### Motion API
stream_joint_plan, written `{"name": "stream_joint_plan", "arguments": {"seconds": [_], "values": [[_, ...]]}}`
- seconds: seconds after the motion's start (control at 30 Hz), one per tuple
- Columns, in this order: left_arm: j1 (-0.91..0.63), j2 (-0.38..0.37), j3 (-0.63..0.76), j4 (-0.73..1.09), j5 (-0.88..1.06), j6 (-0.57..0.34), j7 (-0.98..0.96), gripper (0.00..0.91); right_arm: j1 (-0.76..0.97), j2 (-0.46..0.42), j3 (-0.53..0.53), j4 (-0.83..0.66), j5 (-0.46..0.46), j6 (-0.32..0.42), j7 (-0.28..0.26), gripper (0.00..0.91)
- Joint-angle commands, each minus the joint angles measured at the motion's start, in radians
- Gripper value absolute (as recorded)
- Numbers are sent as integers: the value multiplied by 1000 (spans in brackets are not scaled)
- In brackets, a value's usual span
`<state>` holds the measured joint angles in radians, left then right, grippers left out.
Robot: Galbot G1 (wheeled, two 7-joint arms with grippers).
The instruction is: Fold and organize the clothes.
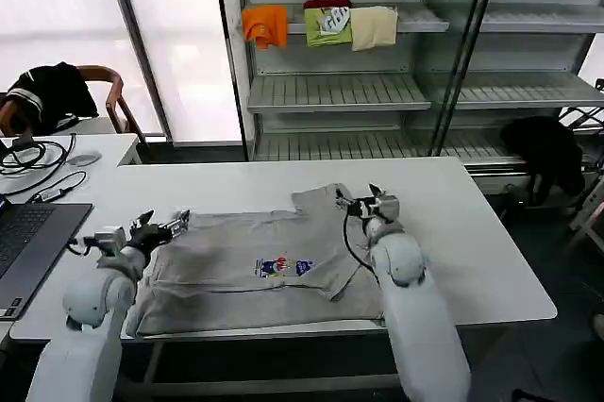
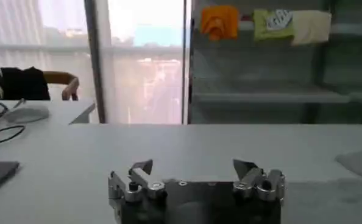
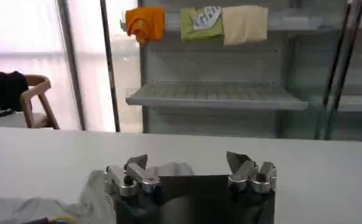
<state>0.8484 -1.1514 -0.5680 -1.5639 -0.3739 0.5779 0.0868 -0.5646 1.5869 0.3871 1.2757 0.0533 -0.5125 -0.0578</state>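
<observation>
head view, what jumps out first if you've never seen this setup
A light grey shirt with a small multicoloured chest print lies spread on the white table. The left end effector hangs open at the shirt's left edge; the right end effector hangs open near the upper right corner. Behind, orange, green and cream folded garments brighten a shelf.

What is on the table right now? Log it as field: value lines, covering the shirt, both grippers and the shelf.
shirt: light grey shirt lying spread on the white table, chest print facing up
left gripper: left gripper open, at the shirt's left edge
right gripper: right gripper open, over the shirt's far right corner
shelf: orange, green and cream folded garments on the upper rack
table extras: laptop at the left end
</observation>
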Motion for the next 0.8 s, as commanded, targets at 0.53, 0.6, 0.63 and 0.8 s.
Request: {"name": "stream_joint_plan", "arguments": {"seconds": [0.53, 0.6, 0.63, 0.8], "values": [[-191, -1, 75, 330, 126, 0, 67, 272, 189, 52, 18, -333, 2, 39, -7, 736], [-187, -4, 73, 329, 126, 0, 69, 121, 193, 53, 18, -343, 3, 41, -7, 302], [-184, -4, 74, 328, 127, 0, 70, 30, 193, 54, 16, -345, 3, 41, -7, 10], [-169, -10, 68, 319, 125, 0, 75, 10, 185, 59, 7, -348, -6, 21, -1, 0]]}}
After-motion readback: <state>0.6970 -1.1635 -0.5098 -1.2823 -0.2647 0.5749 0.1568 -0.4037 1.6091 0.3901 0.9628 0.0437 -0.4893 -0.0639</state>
